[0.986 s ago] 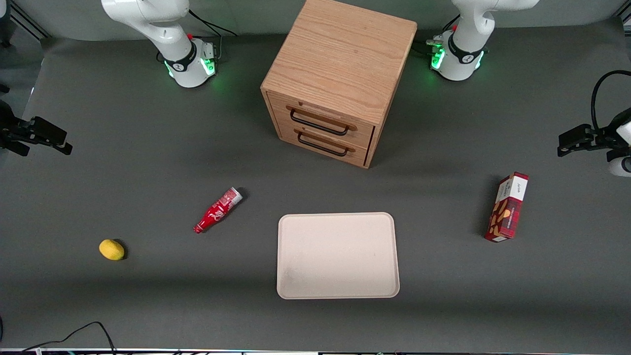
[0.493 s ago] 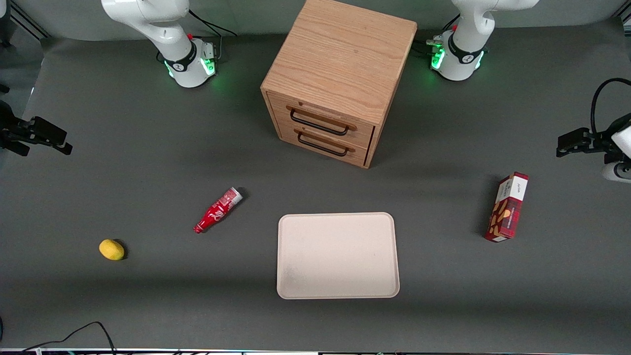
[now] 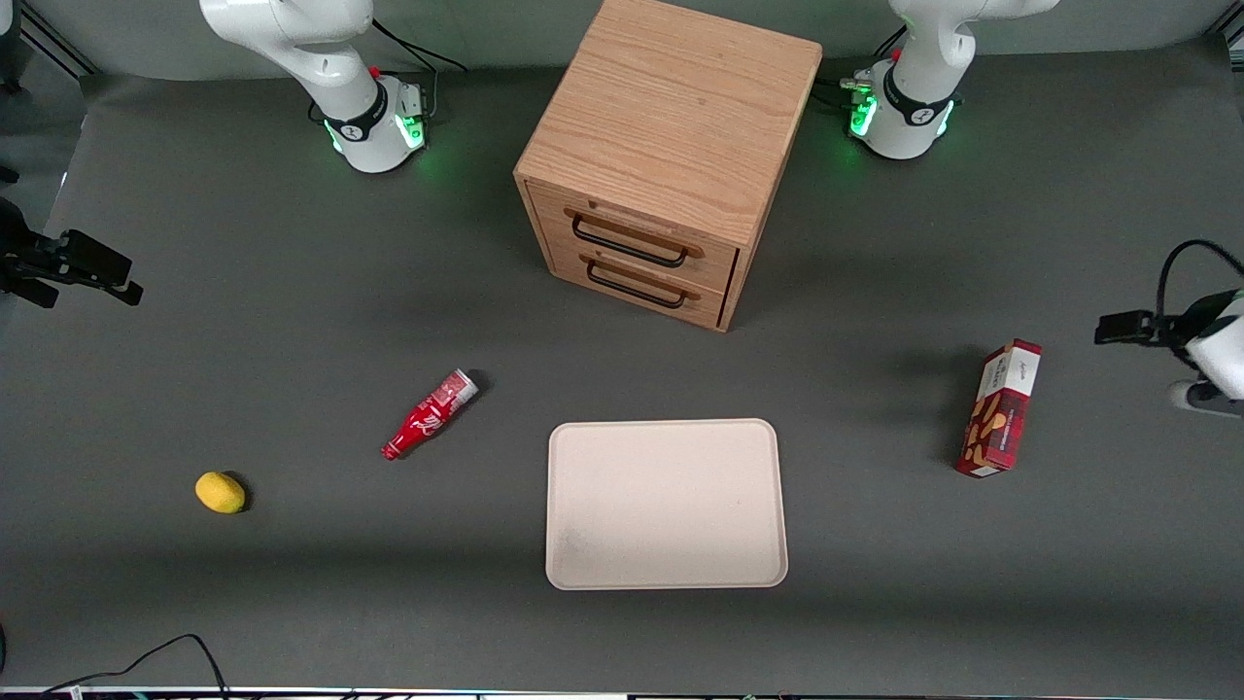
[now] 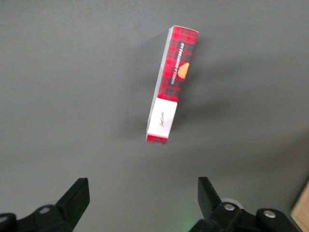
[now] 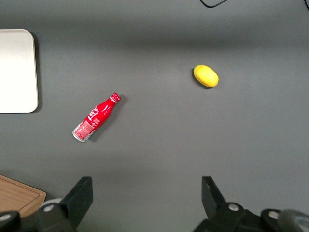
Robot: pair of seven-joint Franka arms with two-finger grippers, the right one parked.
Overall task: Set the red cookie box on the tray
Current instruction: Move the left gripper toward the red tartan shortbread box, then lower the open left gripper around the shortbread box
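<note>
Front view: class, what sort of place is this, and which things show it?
Probably a robotics lab test table, not a home. A dark mat carries staged props: a wooden drawer unit, tray and red cookie box. The open pincer hangs above the box.

Dark grey table; wooden two-drawer cabinet (black handles), even light
</note>
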